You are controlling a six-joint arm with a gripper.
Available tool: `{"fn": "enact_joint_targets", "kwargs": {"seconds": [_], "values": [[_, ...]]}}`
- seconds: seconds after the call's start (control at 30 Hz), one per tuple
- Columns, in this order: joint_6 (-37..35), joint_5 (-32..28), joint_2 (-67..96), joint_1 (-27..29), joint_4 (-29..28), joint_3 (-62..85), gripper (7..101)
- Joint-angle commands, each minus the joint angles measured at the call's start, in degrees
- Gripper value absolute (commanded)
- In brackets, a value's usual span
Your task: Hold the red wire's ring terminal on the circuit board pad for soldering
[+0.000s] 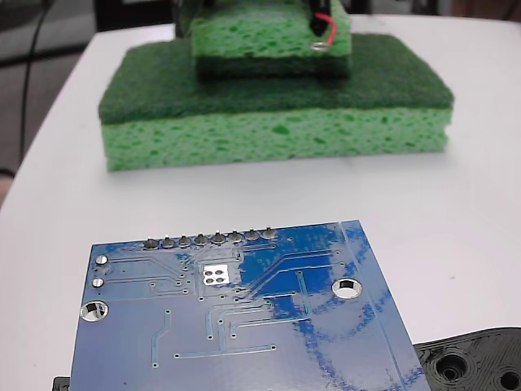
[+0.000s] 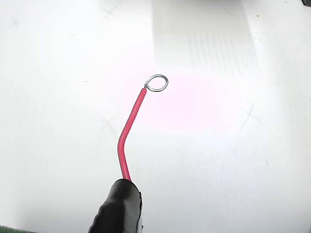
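The blue circuit board (image 1: 244, 318) lies flat at the front of the fixed view. Its small silvery pad (image 1: 216, 274) with four tiny holes sits just below the row of solder pins (image 1: 210, 239). Far behind it, at the top of the picture, the red wire (image 1: 328, 29) hangs in the air by its black sleeve (image 1: 316, 6), and its ring terminal (image 1: 318, 46) shows in front of the sponges. In the wrist view the red wire (image 2: 127, 136) rises from the black sleeve (image 2: 119, 208) to the ring terminal (image 2: 157, 83) over bare white table. My gripper's fingers are out of frame, and the wire is carried by its sleeve.
Two green sponges are stacked at the back, a large one (image 1: 277, 122) with a smaller one (image 1: 260, 37) on top. A black plastic piece with holes (image 1: 472, 362) lies at the front right beside the board. The white table (image 1: 456, 212) lies between sponges and board.
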Motion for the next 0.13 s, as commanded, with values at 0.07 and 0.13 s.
{"fn": "enact_joint_targets", "kwargs": {"seconds": [0.07,0.13], "values": [[0.0,-0.62,0.18,0.0,-0.18,-0.35,100.3],[0.0,-0.62,0.18,0.0,-0.18,-0.35,100.3]]}}
